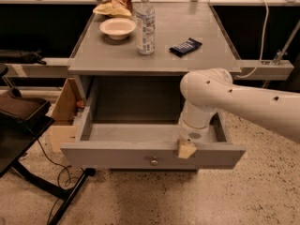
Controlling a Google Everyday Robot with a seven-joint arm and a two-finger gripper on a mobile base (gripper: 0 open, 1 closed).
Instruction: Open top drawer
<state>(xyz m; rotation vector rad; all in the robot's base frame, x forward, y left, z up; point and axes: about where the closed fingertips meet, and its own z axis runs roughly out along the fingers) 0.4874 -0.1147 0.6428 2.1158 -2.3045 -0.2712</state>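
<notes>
The top drawer [117, 154] of the grey cabinet stands pulled far out toward me. Its plain grey interior shows and holds nothing I can see. A small round metal knob [153, 161] sits at the centre of its front. My white arm reaches in from the right and bends down over the drawer's front rim. My gripper [186, 149] hangs at that rim, right of the knob, its tan tip in front of the drawer's face. The lower drawers are hidden below the open one.
On the cabinet top [201, 62] stand a water bottle [145, 25], a white bowl [117, 28], a chip bag [115, 1] and a dark snack packet [185, 46]. A cardboard box [63, 114] sits left of the cabinet. A black stand [23, 125] is at the left.
</notes>
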